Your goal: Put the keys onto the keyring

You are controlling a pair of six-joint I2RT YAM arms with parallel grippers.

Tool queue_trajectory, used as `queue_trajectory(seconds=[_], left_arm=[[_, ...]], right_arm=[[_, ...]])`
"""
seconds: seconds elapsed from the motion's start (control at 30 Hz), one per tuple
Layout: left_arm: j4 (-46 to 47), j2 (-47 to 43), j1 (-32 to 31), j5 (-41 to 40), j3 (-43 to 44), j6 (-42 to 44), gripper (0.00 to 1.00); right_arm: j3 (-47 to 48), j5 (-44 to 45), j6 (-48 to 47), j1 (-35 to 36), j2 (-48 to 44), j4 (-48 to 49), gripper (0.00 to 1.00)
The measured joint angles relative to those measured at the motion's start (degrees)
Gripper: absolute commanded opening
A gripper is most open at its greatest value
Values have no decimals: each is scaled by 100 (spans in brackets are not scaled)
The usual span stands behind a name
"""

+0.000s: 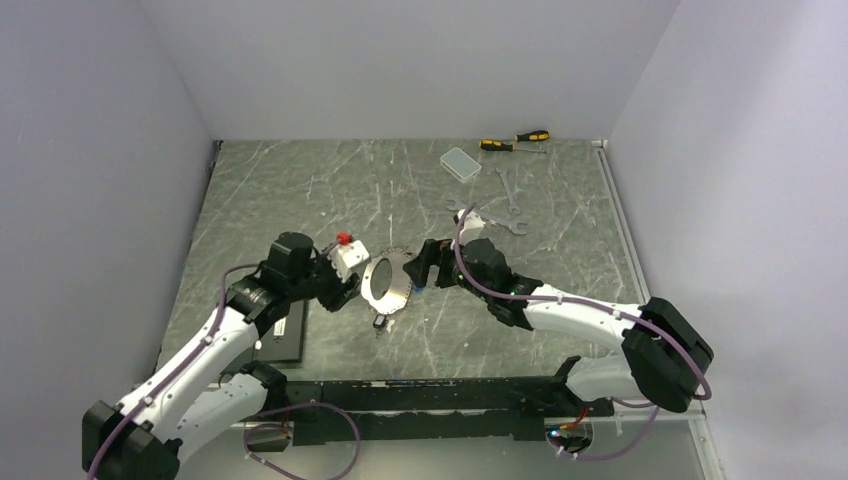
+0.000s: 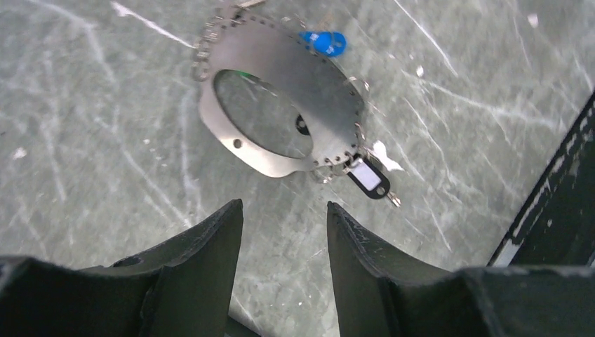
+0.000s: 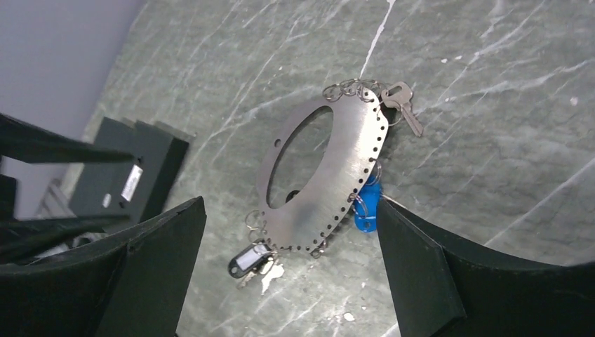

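The keyring (image 1: 388,283) is a flat silver crescent plate with a big oval hole and a row of small holes along its rim; it lies on the table between both grippers. Small wire rings hang from the rim. A black-tagged key (image 2: 368,177) (image 3: 247,260), a blue-tagged key (image 2: 326,42) (image 3: 366,207) and a plain silver key (image 3: 403,102) sit at its edge. My left gripper (image 2: 284,207) (image 1: 350,290) is open and empty, just short of the plate. My right gripper (image 3: 289,203) (image 1: 418,270) stands wide open over the plate's other side, holding nothing.
Two silver wrenches (image 1: 490,218) (image 1: 508,190) lie behind the right arm. A clear plastic box (image 1: 460,163) and two yellow-and-black screwdrivers (image 1: 515,140) are at the back. A black block (image 1: 283,335) (image 3: 130,172) sits by the left arm.
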Motion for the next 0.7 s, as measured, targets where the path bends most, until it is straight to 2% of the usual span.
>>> queue_trajectory(seconds=[0.2, 0.43, 0.7], left_arm=[[-52, 605, -260, 306, -225, 715, 52], [-57, 1187, -413, 520, -295, 1375, 51], [426, 2024, -483, 728, -304, 2339, 47]], right_arm=[[-85, -378, 695, -173, -9, -15, 94], [-741, -844, 898, -348, -393, 26, 95], [-1091, -1248, 909, -413, -846, 142, 95]])
